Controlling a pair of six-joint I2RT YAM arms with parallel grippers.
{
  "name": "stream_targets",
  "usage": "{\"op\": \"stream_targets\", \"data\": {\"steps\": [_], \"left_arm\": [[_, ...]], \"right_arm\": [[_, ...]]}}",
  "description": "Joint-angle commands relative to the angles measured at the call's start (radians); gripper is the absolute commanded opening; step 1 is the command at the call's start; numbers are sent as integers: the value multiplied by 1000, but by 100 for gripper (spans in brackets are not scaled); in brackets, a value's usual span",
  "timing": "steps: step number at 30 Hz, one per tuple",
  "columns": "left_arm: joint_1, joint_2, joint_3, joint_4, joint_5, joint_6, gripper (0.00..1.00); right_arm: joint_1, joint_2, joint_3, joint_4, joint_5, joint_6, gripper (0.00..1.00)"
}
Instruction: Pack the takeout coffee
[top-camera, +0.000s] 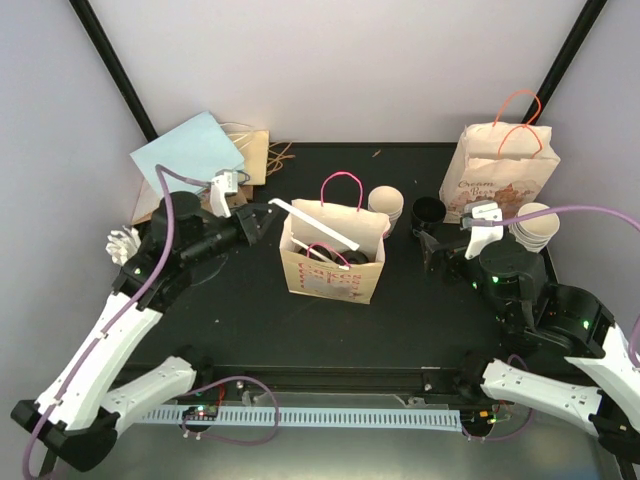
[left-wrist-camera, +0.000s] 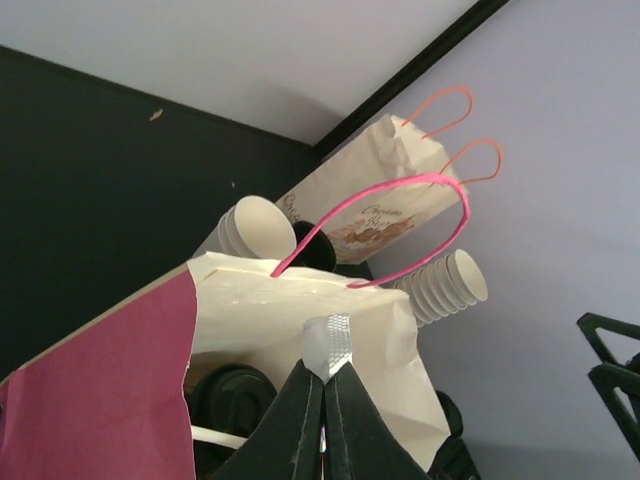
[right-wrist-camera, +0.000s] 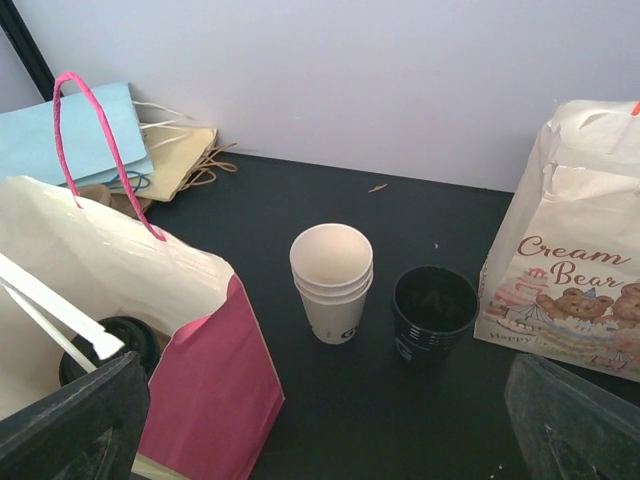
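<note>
The left gripper (top-camera: 266, 219) was pressed shut on the upper end of a flat white strip (top-camera: 318, 227), which slanted down into the open mouth of the paper bag (top-camera: 330, 278). The paper bag stood upright at the middle of the table (top-camera: 230, 310), with a cup with a black lid (right-wrist-camera: 118, 338) inside it. The right gripper (top-camera: 428, 252) was spread wide and held nothing. It was positioned right of the bag, near a stack of white cups (right-wrist-camera: 332, 285) and a stack of black cups (right-wrist-camera: 432, 310).
</note>
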Motion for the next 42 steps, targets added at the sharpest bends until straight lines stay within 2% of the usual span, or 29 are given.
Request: {"op": "stream_targets", "data": {"steps": [1,4,9,19,20,23,25,28,30,32,37,40,42], "left_arm": [[-67,41,-4,39,-81,11,1],[-113,73,9,32,-113,28,2],[-209,94,37,23,-153,147,2],[-295,128,62,-17,-68,274,2],[-299,132,65,-25,-59,289,7],[-303,134,89,-59,-68,315,48],[-303,120,102,-64,-97,319,66],[-303,80,107,-30,-138,326,85],[-304,60,137,-51,-175,333,94],[-303,56,182,-107,-218,345,99],[-298,67,285,-296,-381,359,99],[-258,71,333,-419,-459,368,99],[-207,67,344,-472,-454,373,99]], "right_arm": [[-5,-13,15,0,23,13,100],[-5,-10,16,-1,16,15,100],[-5,-9,16,0,9,20,100],[-5,2,12,5,-16,31,100],[-5,3,11,7,-20,33,100],[-5,6,11,7,-27,38,100],[-5,10,12,9,-30,38,100],[-5,23,13,5,-42,38,100],[-5,36,11,1,-51,38,100],[-5,50,9,-3,-61,40,100],[-5,75,7,-5,-67,41,100],[-5,88,6,-17,-25,40,100],[-5,97,2,-31,25,33,100]]}}
